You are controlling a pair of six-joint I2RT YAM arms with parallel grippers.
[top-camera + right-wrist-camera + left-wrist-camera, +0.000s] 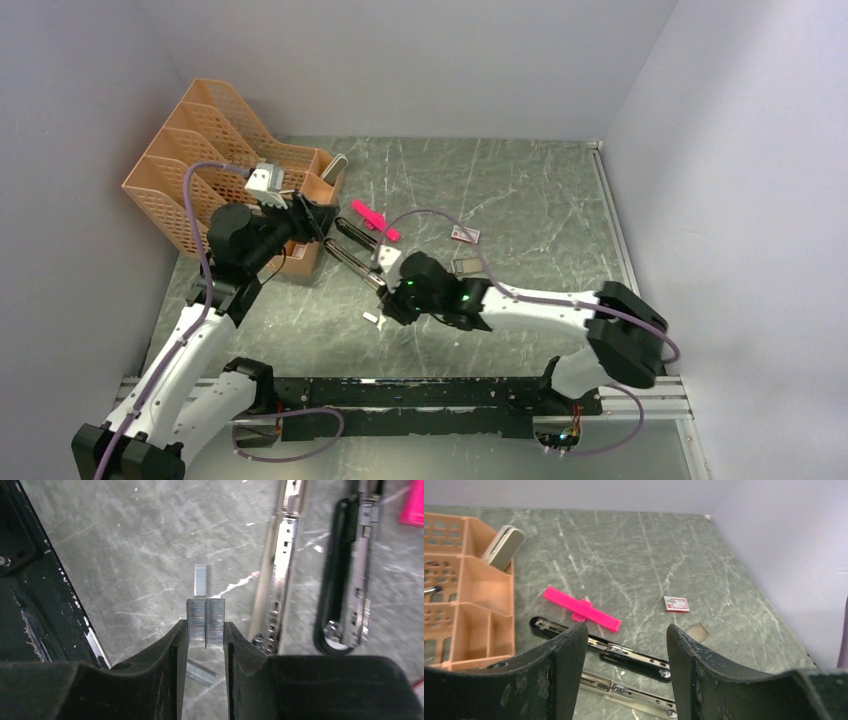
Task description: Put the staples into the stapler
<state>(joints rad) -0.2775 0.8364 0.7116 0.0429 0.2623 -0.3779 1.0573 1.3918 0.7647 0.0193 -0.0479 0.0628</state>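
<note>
Stapler loading stood, by my judgement, at the carrying step. It lay swung open on the table just right of the organiser, with its silver rail bared and facing up beside the black base.

The left gripper hovered over the stapler's far end with its fingers spread and nothing between them. The right gripper was clamped on the staples, held upright just beside the rail's near end and not touching it.

The next move seemed to call for shifting the held staples sideways over the rail, turning them to lie along it, and lowering them so that their legs straddled it. A skewed strip would likely jam or fall off. The free gripper could steady the stapler.

Counted from the largest:
- one orange organiser
- two arms
- one stapler in two hinged halves
- one pink piece
- one small white box
- what looked like two strips side by side in the grip
- two loose strips on the table, one ahead of the fingers and one beneath them
</note>
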